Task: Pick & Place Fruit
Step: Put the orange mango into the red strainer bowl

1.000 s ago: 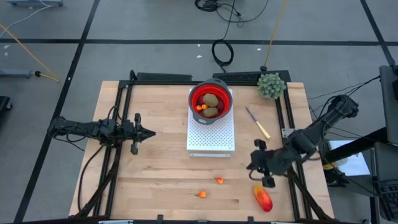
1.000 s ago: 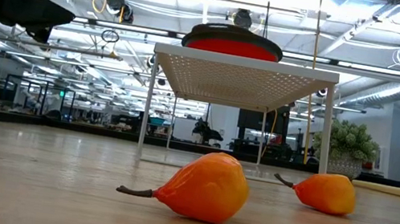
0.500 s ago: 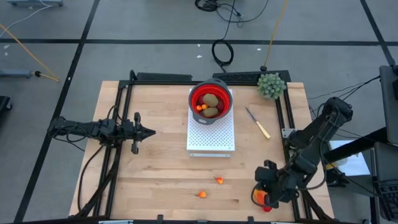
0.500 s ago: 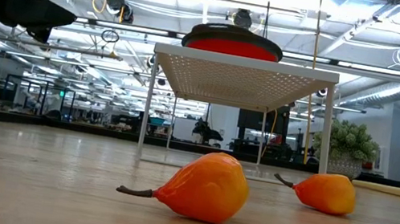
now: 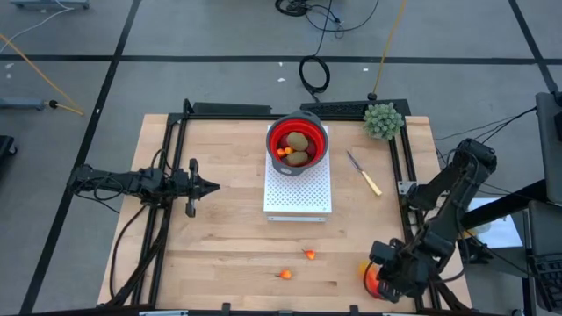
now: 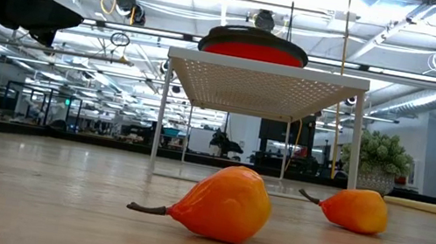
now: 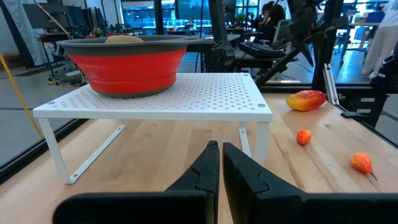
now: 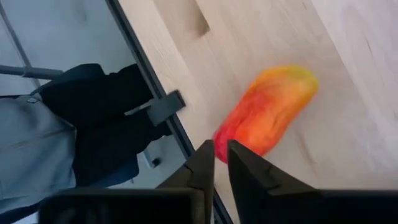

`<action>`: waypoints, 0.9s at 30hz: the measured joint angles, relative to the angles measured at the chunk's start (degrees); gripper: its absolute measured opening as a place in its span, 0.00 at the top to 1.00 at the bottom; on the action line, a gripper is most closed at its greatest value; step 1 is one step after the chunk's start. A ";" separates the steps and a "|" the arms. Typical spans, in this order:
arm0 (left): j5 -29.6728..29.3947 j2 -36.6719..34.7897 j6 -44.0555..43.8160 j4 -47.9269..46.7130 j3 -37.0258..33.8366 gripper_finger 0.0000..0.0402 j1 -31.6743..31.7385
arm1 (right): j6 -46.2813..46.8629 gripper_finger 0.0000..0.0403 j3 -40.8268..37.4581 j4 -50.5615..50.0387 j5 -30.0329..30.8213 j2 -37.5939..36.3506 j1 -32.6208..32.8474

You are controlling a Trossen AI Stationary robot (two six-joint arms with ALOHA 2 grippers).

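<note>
The larger red-orange oblong fruit [image 8: 267,109] lies on its side on the wood near the table's near right corner [image 5: 369,274]. My right gripper [image 8: 219,152] is shut, its tips at one end of that fruit, and in the high view [image 5: 385,281] it covers most of it. Two small orange fruits [image 5: 309,254] [image 5: 285,274] lie on the near part of the table, also in the low view [image 6: 226,203] [image 6: 354,210]. The red bowl [image 5: 298,142] on the white rack holds brown-green ovals and small orange pieces. My left gripper [image 5: 211,186] waits shut at the left [image 7: 219,155]. My right gripper's shut fingertips [image 8: 207,152] stand at the end of the oblong fruit [image 8: 225,135] that points toward the table's edge. Whether they touch it I cannot tell. The fruit lies flat on the table.
The white perforated rack [image 5: 299,193] stands mid-table under the bowl. A yellow-handled knife [image 5: 364,174] and a green spiky plant [image 5: 384,120] sit at the far right. The table's black frame edge [image 8: 155,112] runs close beside the oblong fruit.
My right arm has swung from the right middle of the table toward the near edge and down toward the oblong fruit, which it now largely covers in the high view. The fruits have kept their places.
</note>
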 joint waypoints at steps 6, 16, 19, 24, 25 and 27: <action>0.00 -0.02 0.00 0.00 0.00 0.95 0.00 | 2.83 0.78 0.00 -1.56 0.00 0.00 1.58; 0.00 -0.01 -0.02 0.00 0.00 0.95 0.00 | 3.25 0.53 0.00 -1.61 0.11 0.00 1.73; 0.00 -0.02 -0.04 0.01 0.01 0.95 0.00 | 3.23 0.46 0.00 -1.59 0.02 0.00 1.73; 0.00 -0.01 -0.04 0.01 0.00 0.95 0.00 | 3.04 0.41 -0.02 0.01 0.09 -0.17 1.73; 0.00 -0.02 0.12 0.02 0.00 0.95 0.00 | 2.29 0.41 -0.02 0.78 0.09 -0.17 1.73; -0.01 0.00 0.86 0.02 0.00 0.95 0.00 | 0.65 0.41 -0.02 2.26 0.09 -0.17 1.73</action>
